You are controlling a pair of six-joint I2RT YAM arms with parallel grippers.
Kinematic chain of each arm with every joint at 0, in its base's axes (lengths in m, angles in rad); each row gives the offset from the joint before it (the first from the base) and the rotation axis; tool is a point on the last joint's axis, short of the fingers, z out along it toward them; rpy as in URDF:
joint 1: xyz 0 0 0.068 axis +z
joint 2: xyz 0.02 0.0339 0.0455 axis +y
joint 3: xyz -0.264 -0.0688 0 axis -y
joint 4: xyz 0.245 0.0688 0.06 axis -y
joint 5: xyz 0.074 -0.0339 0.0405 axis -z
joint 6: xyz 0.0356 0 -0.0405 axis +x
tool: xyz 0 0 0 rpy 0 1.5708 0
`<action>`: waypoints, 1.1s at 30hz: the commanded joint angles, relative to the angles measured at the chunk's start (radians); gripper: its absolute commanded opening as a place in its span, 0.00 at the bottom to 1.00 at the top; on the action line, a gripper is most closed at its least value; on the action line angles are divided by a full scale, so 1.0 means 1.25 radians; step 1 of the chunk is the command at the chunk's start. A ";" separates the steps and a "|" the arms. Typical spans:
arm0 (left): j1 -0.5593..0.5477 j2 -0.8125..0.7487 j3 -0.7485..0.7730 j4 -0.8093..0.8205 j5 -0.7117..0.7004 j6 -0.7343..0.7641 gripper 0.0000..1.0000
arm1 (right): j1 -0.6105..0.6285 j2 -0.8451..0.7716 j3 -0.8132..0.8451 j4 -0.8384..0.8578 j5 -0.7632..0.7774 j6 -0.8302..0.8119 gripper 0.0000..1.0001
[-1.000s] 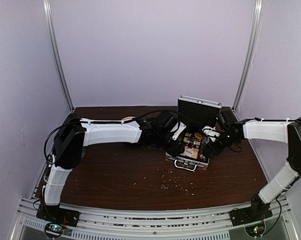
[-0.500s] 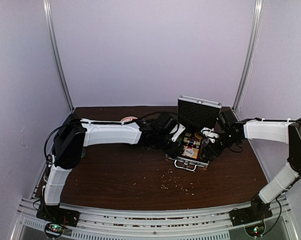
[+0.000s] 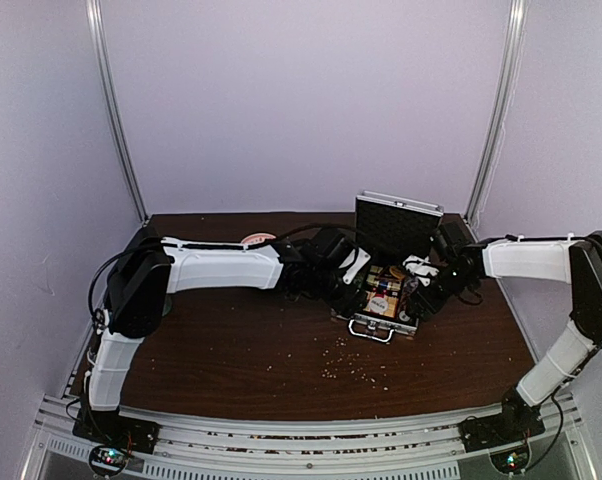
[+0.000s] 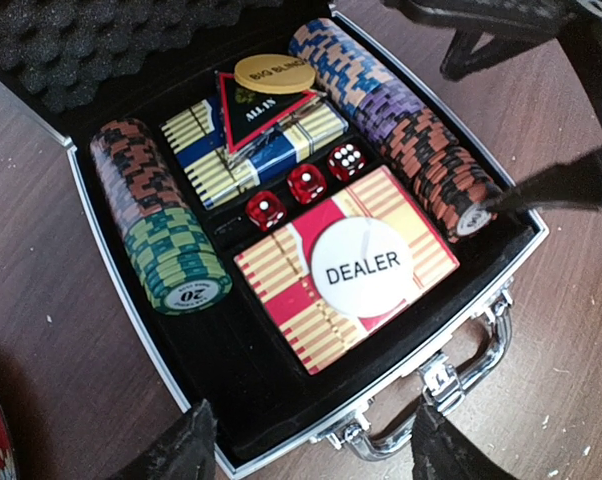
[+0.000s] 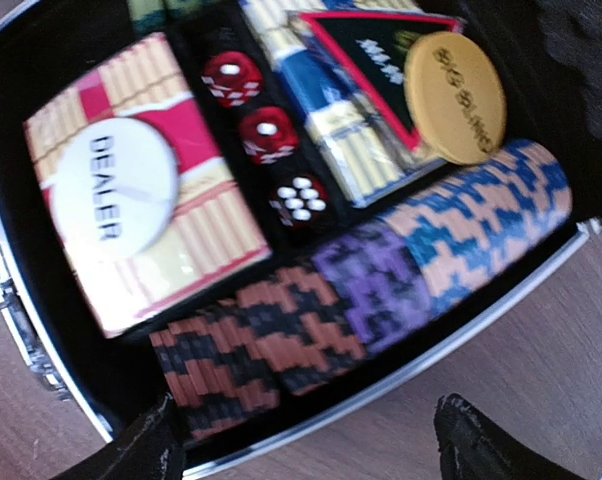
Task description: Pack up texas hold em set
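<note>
The silver briefcase (image 3: 379,305) lies open with its lid (image 3: 398,225) upright. Inside, in the left wrist view, are two rows of poker chips (image 4: 156,235) (image 4: 401,130), a red-yellow card box (image 4: 291,300) with the white DEALER disc (image 4: 361,262) on it, three red dice (image 4: 306,183) and a blue card box (image 4: 236,160). My left gripper (image 4: 316,455) is open and empty over the case's front edge by the handle (image 4: 451,385). My right gripper (image 5: 306,450) is open, straddling the case's right wall beside the chip row (image 5: 361,290).
A yellow BIG BLIND disc (image 4: 273,73) and a black ALL-IN triangle (image 4: 256,112) lie on the blue box. The red-white bowl (image 3: 256,239) sits behind my left arm. Crumbs (image 3: 356,370) are scattered on the brown table in front of the case.
My right arm has hardly moved. My left arm has hardly moved, and the case's contents are unchanged.
</note>
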 commanded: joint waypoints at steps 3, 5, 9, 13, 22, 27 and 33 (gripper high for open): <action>0.003 -0.032 -0.013 0.036 -0.008 -0.004 0.68 | -0.011 0.009 0.019 0.037 0.106 0.035 0.86; 0.003 -0.032 -0.013 0.037 -0.008 -0.004 0.68 | -0.011 0.013 0.025 0.032 0.093 0.034 0.86; 0.003 -0.045 -0.018 0.036 -0.014 -0.003 0.68 | -0.011 -0.005 0.029 0.000 0.030 0.016 0.85; 0.003 -0.092 -0.049 0.038 -0.051 0.009 0.68 | -0.020 -0.073 0.018 -0.046 -0.029 -0.009 0.87; 0.037 -0.184 -0.112 0.027 -0.101 0.029 0.73 | -0.123 -0.183 0.071 -0.194 -0.165 -0.054 0.85; 0.074 -0.212 -0.134 0.027 -0.098 0.027 0.77 | -0.227 -0.186 0.210 -0.226 -0.331 -0.043 0.83; 0.084 -0.217 -0.119 0.014 -0.097 0.027 0.82 | -0.287 -0.109 0.342 -0.128 -0.421 0.091 0.75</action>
